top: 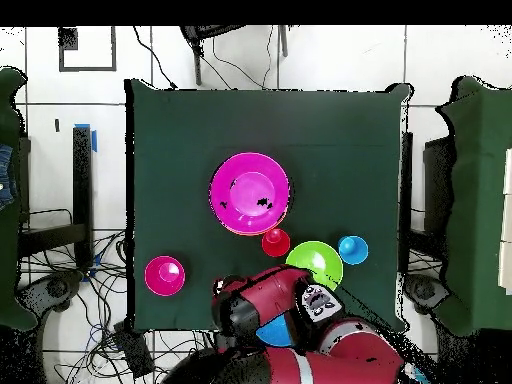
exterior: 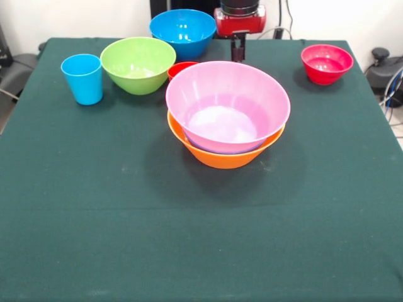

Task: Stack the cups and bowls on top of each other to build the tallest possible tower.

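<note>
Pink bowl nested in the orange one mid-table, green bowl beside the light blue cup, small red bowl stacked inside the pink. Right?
Not quite. The small red bowl stands alone on the table, apart from the pink bowl, which holds nothing, as the front view shows. The orange bowl, green bowl and light blue cup are as stated.

The arm (top: pixel 300 335) is drawn back at the far side of the desk, its red and black links folded over the desk's edge. In the overhead view it bends in a curve, a black joint at one end and a broad red link with a white stripe at the other. From the front only the red wrist housing (exterior: pixel 240 20) shows, with the dark gripper (exterior: pixel 237 49) hanging straight down beneath it. Whether its fingers are parted is not clear.
</note>
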Controlling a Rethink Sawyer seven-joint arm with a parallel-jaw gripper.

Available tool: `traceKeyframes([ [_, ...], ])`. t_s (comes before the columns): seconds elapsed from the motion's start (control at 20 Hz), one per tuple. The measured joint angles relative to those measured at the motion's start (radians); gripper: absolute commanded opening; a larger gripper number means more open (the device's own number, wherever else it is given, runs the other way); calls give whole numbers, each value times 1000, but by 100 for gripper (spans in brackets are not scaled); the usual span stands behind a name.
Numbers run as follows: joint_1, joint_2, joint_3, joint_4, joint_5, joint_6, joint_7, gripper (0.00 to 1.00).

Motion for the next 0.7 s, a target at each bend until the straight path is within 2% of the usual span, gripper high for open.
traceKeyframes([
  [0.5, -21, -26, 36, 0, 0, 68, 0, 0],
  [0.55, -22, -26, 41, 0, 0, 74, 0, 100],
  [0.7, -19, -26, 41, 0, 0, 77, 0, 100],
])
